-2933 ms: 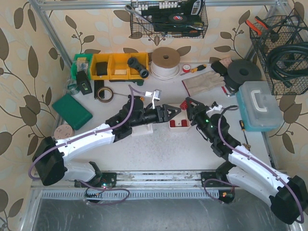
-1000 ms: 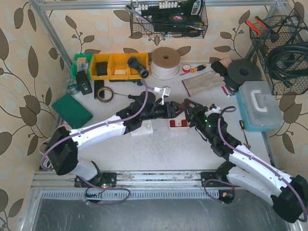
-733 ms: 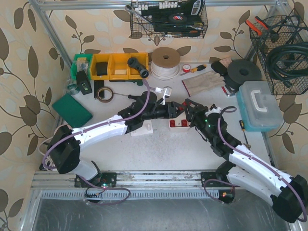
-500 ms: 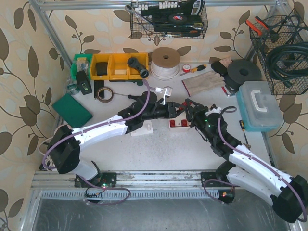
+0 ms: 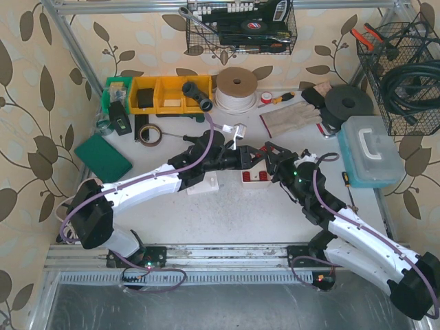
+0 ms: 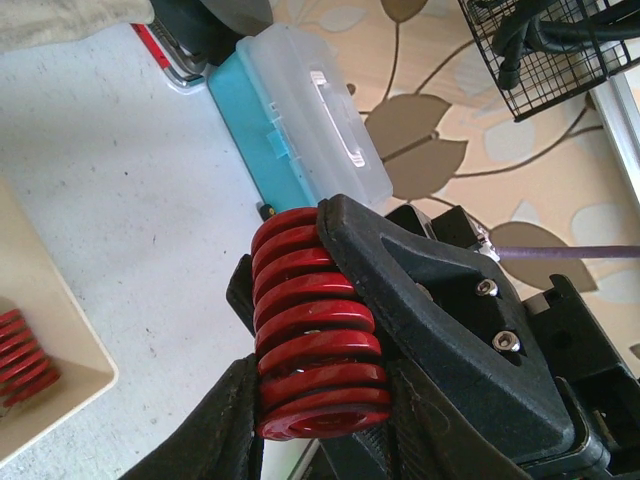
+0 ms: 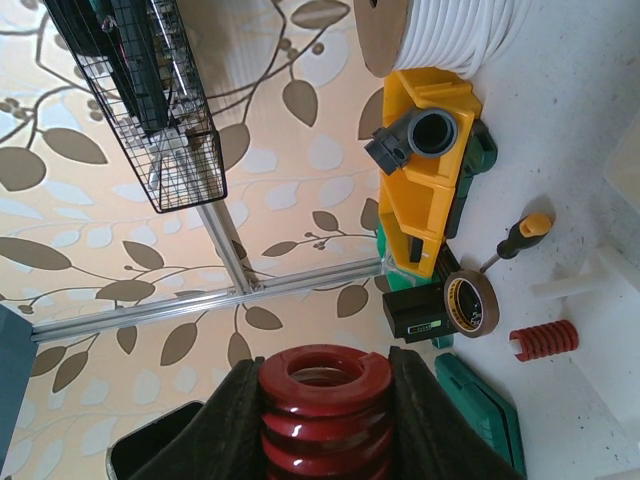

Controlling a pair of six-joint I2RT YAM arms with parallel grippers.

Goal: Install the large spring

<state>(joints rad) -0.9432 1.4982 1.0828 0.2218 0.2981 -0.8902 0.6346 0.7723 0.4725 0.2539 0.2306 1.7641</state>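
Observation:
The large spring (image 6: 312, 320), a thick red coil, is held in the air between both arms. My left gripper (image 6: 322, 415) is shut on its near end, with a black finger on each side. My right gripper (image 7: 325, 425) is shut on the same large spring (image 7: 325, 395), and one of its fingers (image 6: 420, 290) lies along the coil. From above, the two grippers meet over the table's middle, left gripper (image 5: 251, 156) against right gripper (image 5: 267, 155), with a bit of red spring (image 5: 259, 152) between them. A beige tray (image 5: 256, 183) holding smaller red springs lies just below.
A white base block (image 5: 201, 184) lies left of the tray. A small red spring (image 7: 543, 340) rests near it. A clear-lidded plastic box (image 5: 371, 151), gloves (image 5: 289, 118), cord spool (image 5: 236, 89), yellow bins (image 5: 161, 94), tape roll (image 5: 148, 133) and green pad (image 5: 103, 158) ring the back.
The left arm came right to the right gripper, and over the last second its jaws closed onto the spring. The right gripper kept its grip and stayed put.

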